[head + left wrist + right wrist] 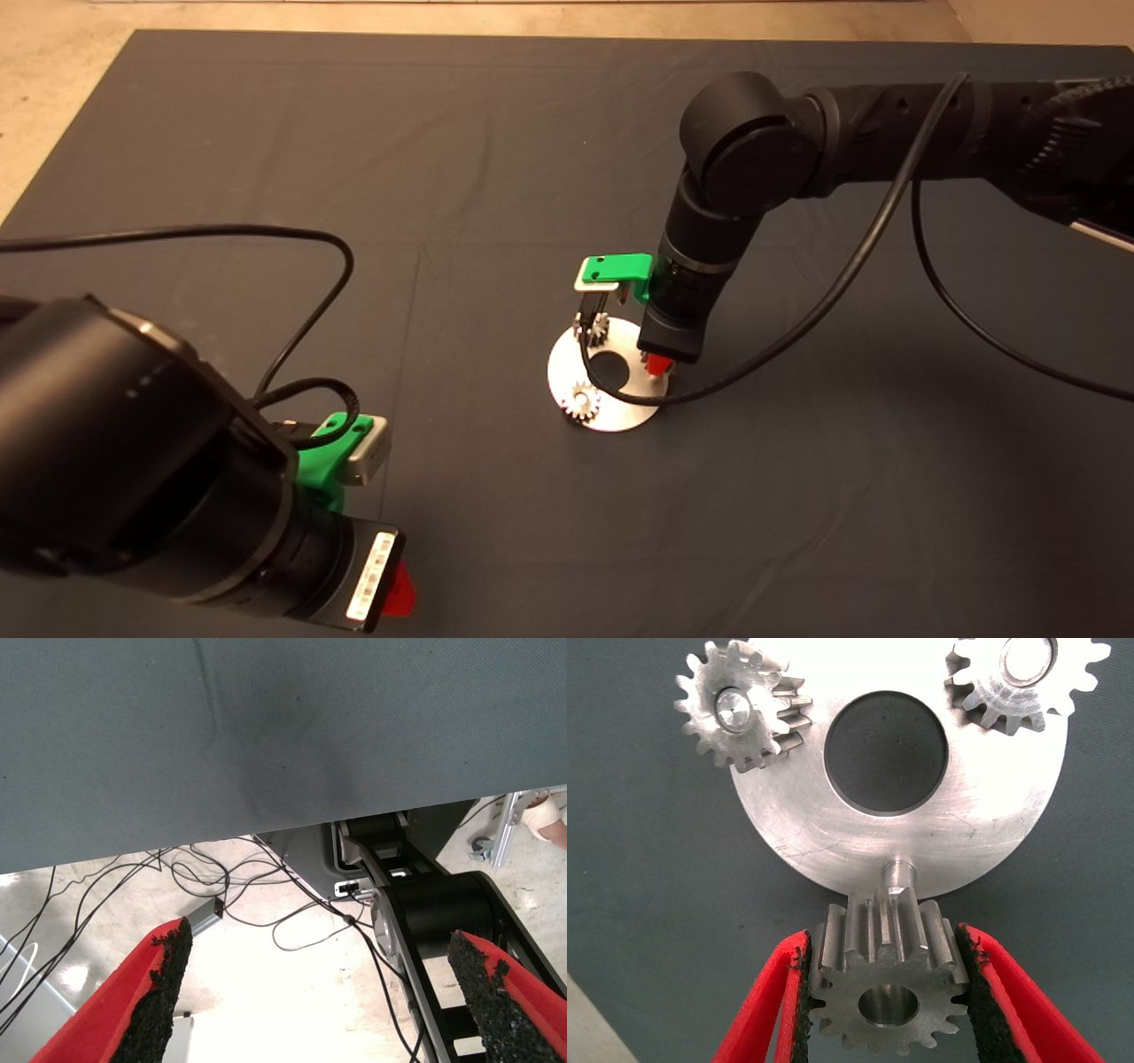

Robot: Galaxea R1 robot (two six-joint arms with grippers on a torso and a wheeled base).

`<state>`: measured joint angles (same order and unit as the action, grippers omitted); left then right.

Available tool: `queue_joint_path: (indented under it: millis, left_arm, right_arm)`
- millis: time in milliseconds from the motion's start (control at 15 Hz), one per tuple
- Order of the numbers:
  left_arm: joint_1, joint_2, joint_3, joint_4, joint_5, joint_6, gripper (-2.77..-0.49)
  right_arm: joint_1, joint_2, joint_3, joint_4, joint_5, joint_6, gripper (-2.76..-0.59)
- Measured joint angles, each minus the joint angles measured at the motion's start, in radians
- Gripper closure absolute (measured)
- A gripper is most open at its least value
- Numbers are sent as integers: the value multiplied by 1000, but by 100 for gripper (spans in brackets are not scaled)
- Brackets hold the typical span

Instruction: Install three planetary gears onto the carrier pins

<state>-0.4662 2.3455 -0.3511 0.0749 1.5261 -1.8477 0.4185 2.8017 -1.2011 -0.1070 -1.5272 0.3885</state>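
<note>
Right tool (886, 992) clamped on third gear (884, 979), flanks pinched, just short of free pin (897, 873). Steel: stiff, likely slippery. Left tool (319, 992) open, parked.

left wrist cam: my left gripper (323, 992) hung with fingers (164, 970) spread apart over the mat (266, 735) edge; floor cables (213, 881) and black robot base (443, 930) beyond.

Head view: third gear (886, 979) hidden under right gripper (654, 361), 1 seated gear (592, 330) partly hidden
</note>
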Motion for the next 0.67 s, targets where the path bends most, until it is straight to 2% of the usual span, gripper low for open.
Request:
queue_joint_path:
  millis: [400, 667]
  left_arm:
    - [0, 0, 0, 0, 0, -1, -204]
    - [0, 0, 0, 0, 0, -3, -204]
  right_arm:
    - [-44, 0, 0, -57, 0, -18, -100]
    - [-56, -1, 0, -94, 0, -34, -100]
